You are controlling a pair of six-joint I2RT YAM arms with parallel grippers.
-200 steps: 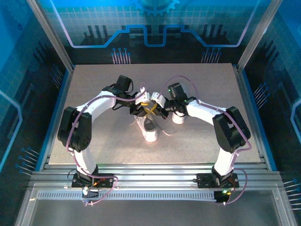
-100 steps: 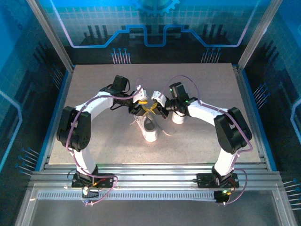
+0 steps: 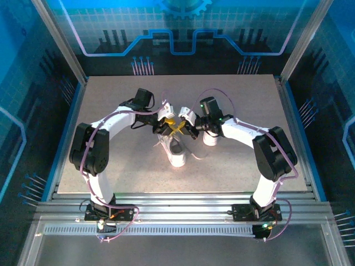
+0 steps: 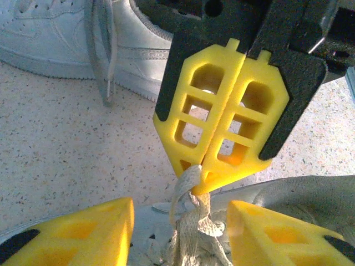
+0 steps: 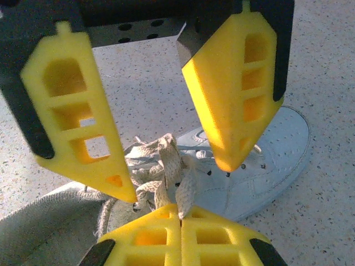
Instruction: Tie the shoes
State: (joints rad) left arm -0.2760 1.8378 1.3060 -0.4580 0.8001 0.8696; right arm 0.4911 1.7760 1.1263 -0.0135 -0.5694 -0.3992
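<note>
One white shoe (image 3: 176, 151) lies mid-table, toe away from the arms' bases; its toe (image 5: 272, 158) shows in the right wrist view. The other shoe (image 3: 211, 138) sits to its right, also seen as a white sneaker (image 4: 83, 33) in the left wrist view. My right gripper (image 5: 180, 213) is shut on a loop of pale lace (image 5: 176, 166) drawn up from the tangle over the tongue. The left gripper (image 4: 180, 216) is open, its yellow fingers (image 5: 83, 127) straddling that same lace bundle (image 4: 191, 221) without pinching it. Both grippers meet tip to tip above the shoe (image 3: 176, 127).
The speckled tabletop (image 3: 122, 166) spreads around the shoes. A loose lace (image 4: 102, 55) trails off the second sneaker onto the table. Metal frame posts and blue walls enclose the table's sides and back.
The left gripper's jaws have narrowed a little around the lace bundle and the left arm has shifted slightly. The right gripper has stayed shut on the lace.
</note>
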